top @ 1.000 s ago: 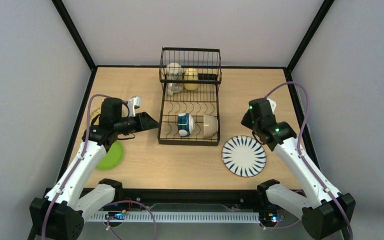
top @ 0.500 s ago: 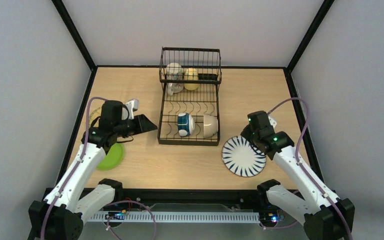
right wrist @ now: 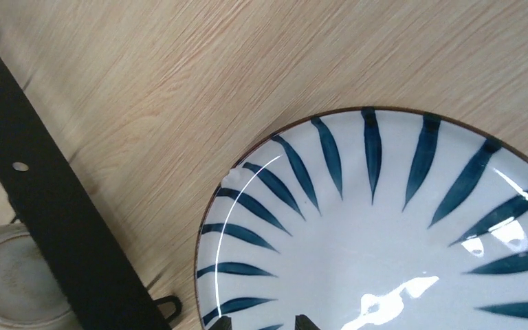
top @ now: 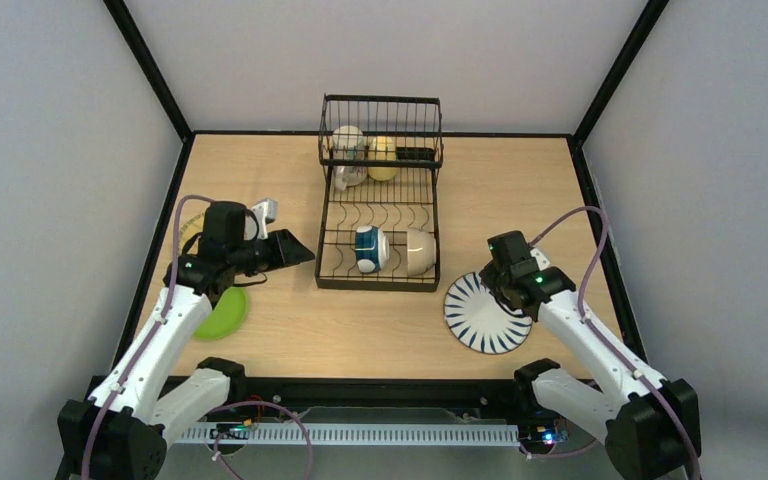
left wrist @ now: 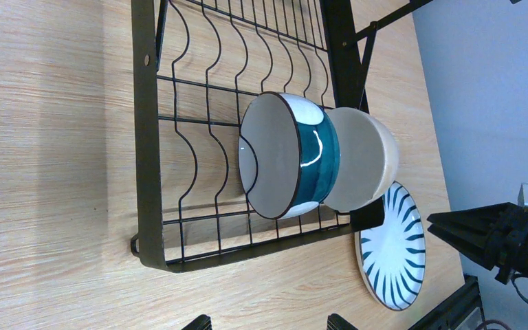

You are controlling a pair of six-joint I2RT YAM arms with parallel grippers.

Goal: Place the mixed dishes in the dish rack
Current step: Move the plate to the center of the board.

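Where striped plate (top: 475, 322) lies flat, right gripper (right wrist: 262, 322) hovers over rim.

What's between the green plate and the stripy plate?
Only bare wooden table between green plate and stripy plate, seen in the overhead view.

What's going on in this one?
Dishes are being loaded into the dish rack. The blue-white bowl and white bowl lie at its near end; the beige mug and yellow mug sit in its basket. The right gripper is down at the far rim of the striped plate, grip unclear. The left gripper hovers open left of the rack; the lime-green plate lies unloaded beneath that arm.
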